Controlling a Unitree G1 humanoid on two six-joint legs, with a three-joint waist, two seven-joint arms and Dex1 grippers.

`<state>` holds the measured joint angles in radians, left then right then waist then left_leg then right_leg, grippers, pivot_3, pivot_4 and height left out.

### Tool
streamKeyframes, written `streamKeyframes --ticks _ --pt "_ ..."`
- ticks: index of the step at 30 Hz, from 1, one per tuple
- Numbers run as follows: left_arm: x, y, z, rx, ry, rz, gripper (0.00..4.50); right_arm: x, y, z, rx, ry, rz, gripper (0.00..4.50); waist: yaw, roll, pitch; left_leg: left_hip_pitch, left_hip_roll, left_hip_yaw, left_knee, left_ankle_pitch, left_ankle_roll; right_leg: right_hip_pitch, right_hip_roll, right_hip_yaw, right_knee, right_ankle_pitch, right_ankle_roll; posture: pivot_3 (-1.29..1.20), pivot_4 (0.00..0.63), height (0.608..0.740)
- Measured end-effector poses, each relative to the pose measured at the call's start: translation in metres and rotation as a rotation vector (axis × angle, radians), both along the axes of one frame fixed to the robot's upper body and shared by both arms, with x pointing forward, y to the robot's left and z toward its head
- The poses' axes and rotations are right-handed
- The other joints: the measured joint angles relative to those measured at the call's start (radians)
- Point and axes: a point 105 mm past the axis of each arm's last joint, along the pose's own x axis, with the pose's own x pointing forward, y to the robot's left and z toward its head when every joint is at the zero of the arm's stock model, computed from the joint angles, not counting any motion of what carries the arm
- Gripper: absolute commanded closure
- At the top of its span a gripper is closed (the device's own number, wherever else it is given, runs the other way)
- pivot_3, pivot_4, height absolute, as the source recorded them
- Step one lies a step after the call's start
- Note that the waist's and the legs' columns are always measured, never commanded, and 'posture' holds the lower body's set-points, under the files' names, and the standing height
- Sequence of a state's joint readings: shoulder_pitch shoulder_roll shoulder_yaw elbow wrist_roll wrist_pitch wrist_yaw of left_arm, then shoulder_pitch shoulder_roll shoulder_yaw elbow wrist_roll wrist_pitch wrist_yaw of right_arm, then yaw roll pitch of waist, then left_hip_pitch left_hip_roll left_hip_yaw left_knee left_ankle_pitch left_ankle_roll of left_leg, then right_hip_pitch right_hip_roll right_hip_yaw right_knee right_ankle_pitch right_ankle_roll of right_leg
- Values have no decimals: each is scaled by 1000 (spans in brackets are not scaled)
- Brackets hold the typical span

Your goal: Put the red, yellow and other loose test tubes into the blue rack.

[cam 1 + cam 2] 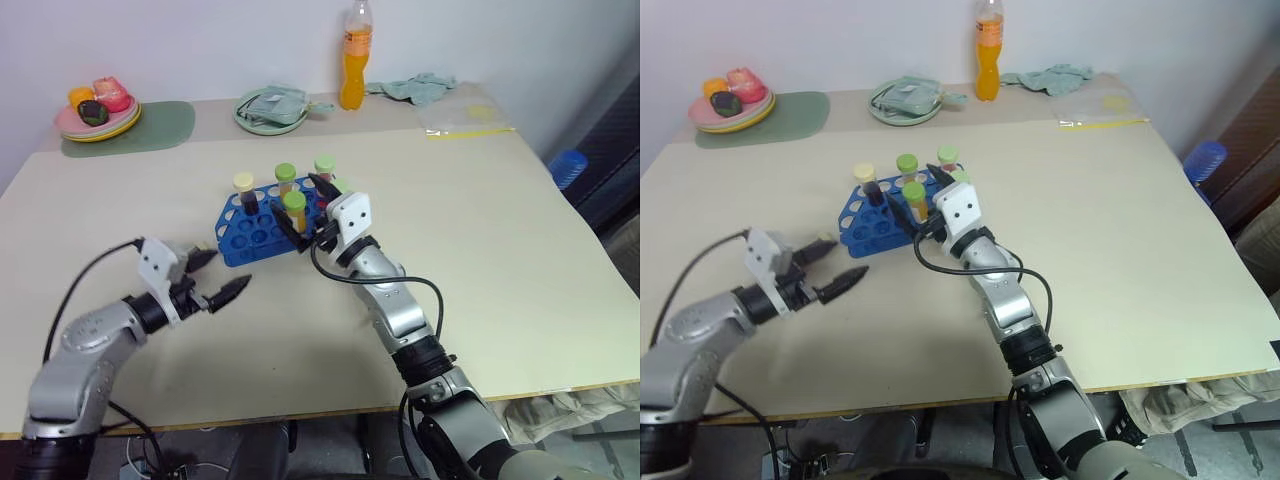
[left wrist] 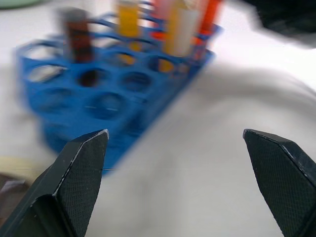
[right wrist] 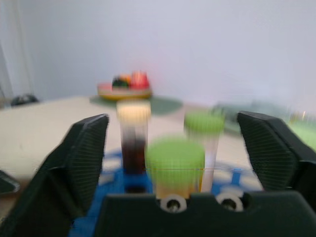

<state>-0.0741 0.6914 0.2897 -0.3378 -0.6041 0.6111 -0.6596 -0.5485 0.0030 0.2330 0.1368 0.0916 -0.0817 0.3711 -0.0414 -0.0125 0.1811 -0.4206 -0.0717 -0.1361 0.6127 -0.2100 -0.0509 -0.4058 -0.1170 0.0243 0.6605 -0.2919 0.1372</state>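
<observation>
Both my grippers [image 1: 216, 277] [image 1: 303, 213] spread, empty; test tubes [image 1: 293, 211] in blue rack [image 1: 240, 243] look light, slick (I'd pinch below the cap).

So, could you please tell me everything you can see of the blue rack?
The blue rack is a bright blue plastic tray with rows of round holes, resting flat on the pale table. Five capped tubes stand upright in its far holes; the near holes are vacant. The right gripper, jaws open, hovers at its right end around a green-capped tube. The open left gripper sits in front, apart from it.
</observation>
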Motion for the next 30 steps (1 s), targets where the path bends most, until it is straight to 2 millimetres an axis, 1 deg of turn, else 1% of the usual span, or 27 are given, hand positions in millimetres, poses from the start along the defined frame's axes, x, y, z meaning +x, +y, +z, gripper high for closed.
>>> streamKeyframes --ticks 2,4,6,7,10,13,15,16,18,22,23,26,28,29,30 --pt "6 15 20 68 17 43 0 -7 -5 13 -6 -28 30 129 -2 0 0 1 0 1 0 0 0 0 0 0 0 0 0 0 150 740" --pt "12 27 32 157 49 90 0 -12 -10 20 -26 -34 58 129 -3 0 0 1 0 1 -1 0 0 0 0 0 0 0 0 0 150 740" --pt "18 39 34 256 123 124 0 -16 -15 21 -56 -23 92 129 -4 0 0 2 0 1 -1 0 0 0 0 0 2 0 0 0 150 740" --pt "20 45 33 285 169 134 0 -17 -17 20 -76 -19 104 129 -4 0 0 2 0 2 -1 0 0 0 0 0 2 0 0 0 150 740" --pt "20 55 17 374 437 112 0 -22 -28 16 -146 1 142 129 -4 1 1 2 -1 6 -1 0 0 0 1 0 2 -1 0 0 150 740" --pt "26 62 6 443 583 95 0 -33 -38 8 -242 47 227 129 -3 0 1 2 0 6 -1 0 0 1 1 0 2 -1 0 0 150 740" --pt "32 65 3 477 635 78 0 -45 -44 0 -310 77 291 129 -2 0 1 1 0 6 0 0 1 1 1 -1 2 -1 0 0 150 740" --pt "38 65 2 499 650 71 0 -50 -47 -4 -329 95 311 129 -2 0 1 1 0 6 0 0 1 1 1 -1 2 -1 0 0 150 740" --pt "49 64 -3 548 671 53 0 -58 -48 -12 -354 125 347 129 -1 -1 1 1 0 6 0 0 1 1 1 -1 2 -1 0 0 150 740" --pt "59 50 -22 594 746 -28 0 -68 -45 -19 -371 150 383 129 -5 -2 2 1 0 6 0 0 1 0 1 -1 3 -1 0 0 150 740" --pt "62 49 -24 602 758 -39 0 -69 -44 -19 -370 152 383 129 -4 -2 2 1 0 6 1 0 1 0 1 -1 3 -1 0 0 150 740" --pt "68 53 -24 637 774 -39 796 -71 -43 -19 -365 154 377 0 -3 -2 2 1 0 6 1 0 1 0 1 -1 3 -1 0 0 150 740" --pt "70 55 -23 649 779 -39 1758 -72 -43 -21 -365 165 372 0 -3 -3 3 1 0 6 1 0 1 0 1 -1 3 -1 1 0 150 740" --pt "70 55 -23 651 780 -41 2134 -72 -43 -21 -365 168 372 0 -3 -3 3 1 0 6 1 0 1 0 1 -1 3 -1 1 0 150 740" --pt "70 57 -24 656 784 -44 2319 -72 -43 -23 -365 176 370 0 -3 -3 3 1 0 5 1 0 1 0 1 -1 3 -1 1 0 150 740"
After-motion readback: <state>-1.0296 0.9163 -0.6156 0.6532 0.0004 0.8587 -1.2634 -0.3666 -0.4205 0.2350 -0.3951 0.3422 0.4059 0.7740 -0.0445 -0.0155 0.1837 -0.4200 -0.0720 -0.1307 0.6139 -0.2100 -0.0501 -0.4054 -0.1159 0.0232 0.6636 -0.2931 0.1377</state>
